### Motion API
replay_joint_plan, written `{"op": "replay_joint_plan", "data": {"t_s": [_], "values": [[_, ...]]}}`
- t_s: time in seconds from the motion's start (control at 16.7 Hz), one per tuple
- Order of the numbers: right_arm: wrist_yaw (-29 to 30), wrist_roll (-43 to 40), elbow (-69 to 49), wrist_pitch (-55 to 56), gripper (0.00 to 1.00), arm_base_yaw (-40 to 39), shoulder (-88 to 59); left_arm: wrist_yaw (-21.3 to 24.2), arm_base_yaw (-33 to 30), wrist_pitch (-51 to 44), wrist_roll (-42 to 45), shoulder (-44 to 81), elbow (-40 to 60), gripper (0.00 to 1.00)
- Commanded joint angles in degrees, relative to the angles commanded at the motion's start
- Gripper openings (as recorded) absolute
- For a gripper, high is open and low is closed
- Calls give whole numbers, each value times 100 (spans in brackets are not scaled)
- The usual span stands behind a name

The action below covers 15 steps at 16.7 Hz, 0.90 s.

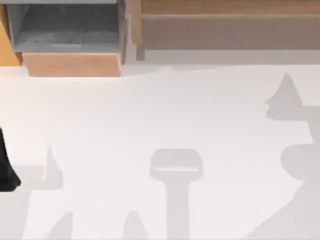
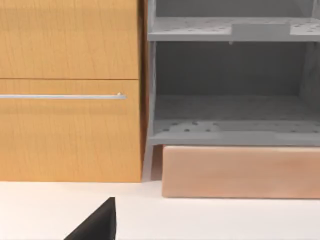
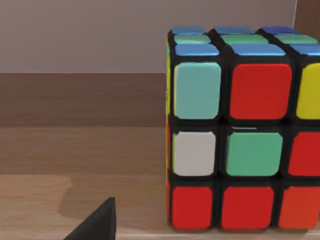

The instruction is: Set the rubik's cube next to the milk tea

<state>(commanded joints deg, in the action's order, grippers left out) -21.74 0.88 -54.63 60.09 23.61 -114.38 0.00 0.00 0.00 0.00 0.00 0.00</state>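
Top view: the white tabletop (image 1: pixel 165 110) carries only shadows; along its far edge stand a grey open shelf unit (image 1: pixel 65 25) on a pale wooden plinth (image 1: pixel 72 64) at the left, and a long wooden shelf (image 1: pixel 230 20) at the right. A dark part of the left arm (image 1: pixel 6 170) sits at the left edge of the tabletop, apparently parked clear of the working area. Left wrist view: the camera faces an orange wooden cabinet (image 2: pixel 70 90) with a thin metal handle (image 2: pixel 62 96), beside the grey shelf unit and its plinth; a dark tip of the left pincer (image 2: pixel 97 225) shows at the frame edge, and whether that pincer is open or closed cannot be told. Right wrist view: the rubik's cube (image 3: pixel 240 145) stands upright on a wooden surface, close in front of the camera, with 1 dark tip of the right pincer (image 3: pixel 97 225) near it but apart from it; nothing is gripped here, and whether the fingers are spread or closed cannot be told. Judgement: the right arm is lined up at cube height, presumably to approach for a side grasp; the pick has not yet been made. I cannot locate the milk tea, so the placing spot cannot be confirmed.
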Motion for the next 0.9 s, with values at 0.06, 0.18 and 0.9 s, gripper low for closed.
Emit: {"op": "replay_joint_plan", "data": {"t_s": [0.06, 0.18, 0.9], "values": [[0, 0, 0, 0, 100, 0, 0, 0, 0, 0, 0, 0, 0, 100], [10, -1, 24, -14, 100, -28, 17, 0, 0, 0, 0, 0, 0, 100], [307, -9, -1552, -642, 100, -295, -917, 0, 0, 0, 0, 0, 0, 100]]}}
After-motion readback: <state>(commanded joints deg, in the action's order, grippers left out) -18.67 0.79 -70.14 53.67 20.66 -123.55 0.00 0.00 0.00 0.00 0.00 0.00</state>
